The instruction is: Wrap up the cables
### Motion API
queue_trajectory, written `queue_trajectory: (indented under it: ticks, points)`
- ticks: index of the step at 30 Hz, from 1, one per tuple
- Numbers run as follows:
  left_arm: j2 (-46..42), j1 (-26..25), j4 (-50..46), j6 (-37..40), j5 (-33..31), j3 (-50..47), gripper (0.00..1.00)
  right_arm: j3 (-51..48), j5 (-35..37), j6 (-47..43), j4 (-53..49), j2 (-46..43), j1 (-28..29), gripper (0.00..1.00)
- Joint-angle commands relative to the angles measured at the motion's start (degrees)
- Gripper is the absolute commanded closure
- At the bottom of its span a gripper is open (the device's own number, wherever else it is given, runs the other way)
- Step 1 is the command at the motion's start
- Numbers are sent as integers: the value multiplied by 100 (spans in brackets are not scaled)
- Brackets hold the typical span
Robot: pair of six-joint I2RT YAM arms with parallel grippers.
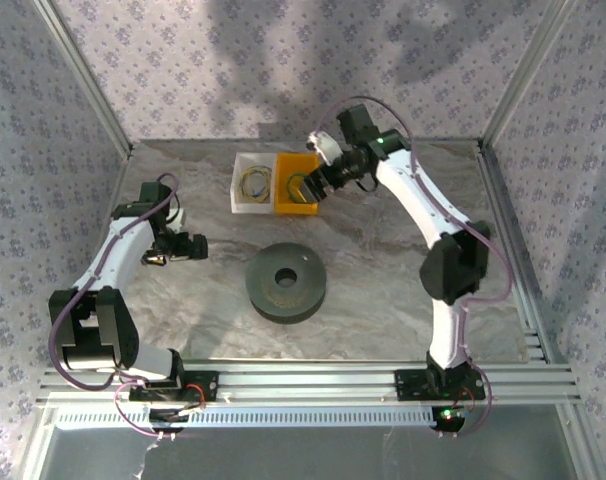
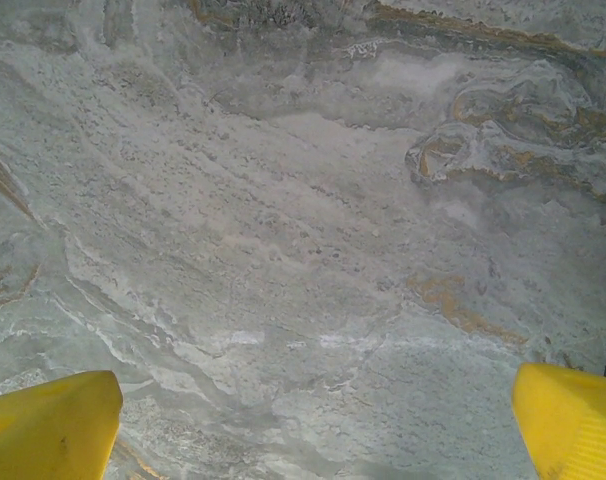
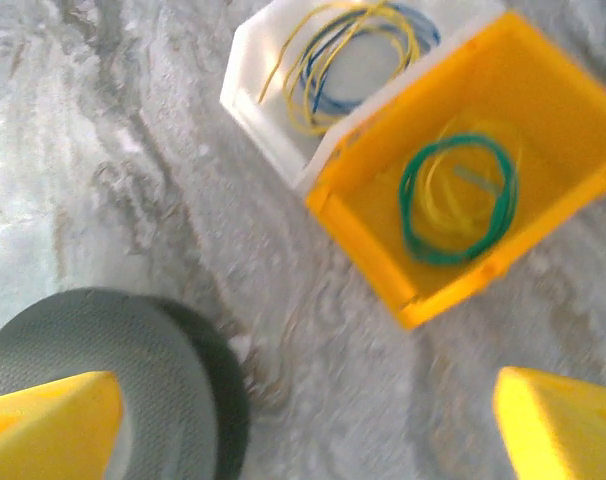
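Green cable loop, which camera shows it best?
The right wrist view: the green cable lies whole and close in the yellow bin. The top external view shows it tiny, beside the right pincer. The left wrist camera faces marbled tabletop.

Green cable (image 3: 451,258), yellow bin (image 3: 363,235), grey spool (image 3: 153,370)

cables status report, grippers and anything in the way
Left gripper open over table. Right gripper open, empty, by yellow bin. Green cable coiled in it, yellow cable in white bin. Nothing covering them.
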Motion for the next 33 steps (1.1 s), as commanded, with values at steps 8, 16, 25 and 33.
queue_trajectory:
  ticks: [8,16,25,33]
  points:
    - [53,-121,-297,62,107,298,0,1961,1011,-648,200,2059,251,47]
    - [57,-162,-257,74,116,157,0,1954,1572,-766,637,2504,332,54]
    - [60,-171,-240,123,142,153,0,1959,2241,-832,1061,2834,414,56]
    - [84,-176,-239,155,155,135,0,2254,2337,-832,1091,3189,447,59]
